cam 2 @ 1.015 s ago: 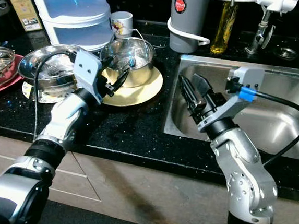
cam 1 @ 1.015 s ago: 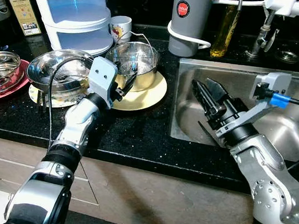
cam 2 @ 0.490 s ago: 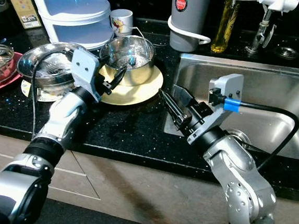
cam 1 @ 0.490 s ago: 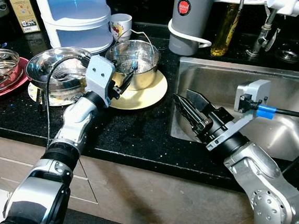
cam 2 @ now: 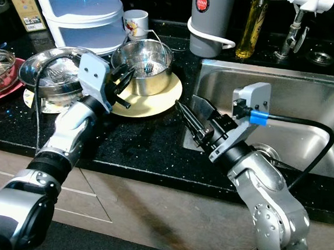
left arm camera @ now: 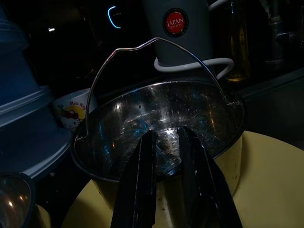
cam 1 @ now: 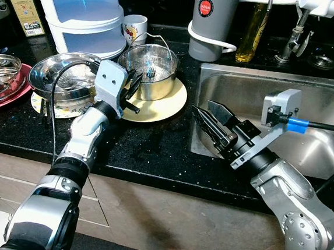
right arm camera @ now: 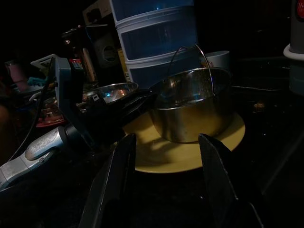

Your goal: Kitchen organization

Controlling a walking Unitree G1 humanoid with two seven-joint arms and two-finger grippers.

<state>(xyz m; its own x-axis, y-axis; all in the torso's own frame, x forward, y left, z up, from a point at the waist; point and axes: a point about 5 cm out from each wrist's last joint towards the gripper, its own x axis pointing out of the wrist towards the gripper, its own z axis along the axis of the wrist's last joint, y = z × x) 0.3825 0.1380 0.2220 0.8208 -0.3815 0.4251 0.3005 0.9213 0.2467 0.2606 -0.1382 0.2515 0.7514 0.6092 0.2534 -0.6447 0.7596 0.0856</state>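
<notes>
A steel pot with a thin wire handle stands on a yellow plate on the black counter. My left gripper reaches the pot's near left rim. In the left wrist view its fingers lie side by side over the pot rim, a narrow gap between them and nothing in it. My right gripper hovers wide open over the sink's left rim. It points at the pot with nothing between its fingers.
The steel sink takes up the right side, with a tap behind it. A grey flask, an oil bottle, a mug and a white stacked container line the back. A steel bowl and a pink plate sit left.
My right gripper has come out of the sink, leftward and nearer, to its left rim. My left gripper has stayed at the pot's rim.
</notes>
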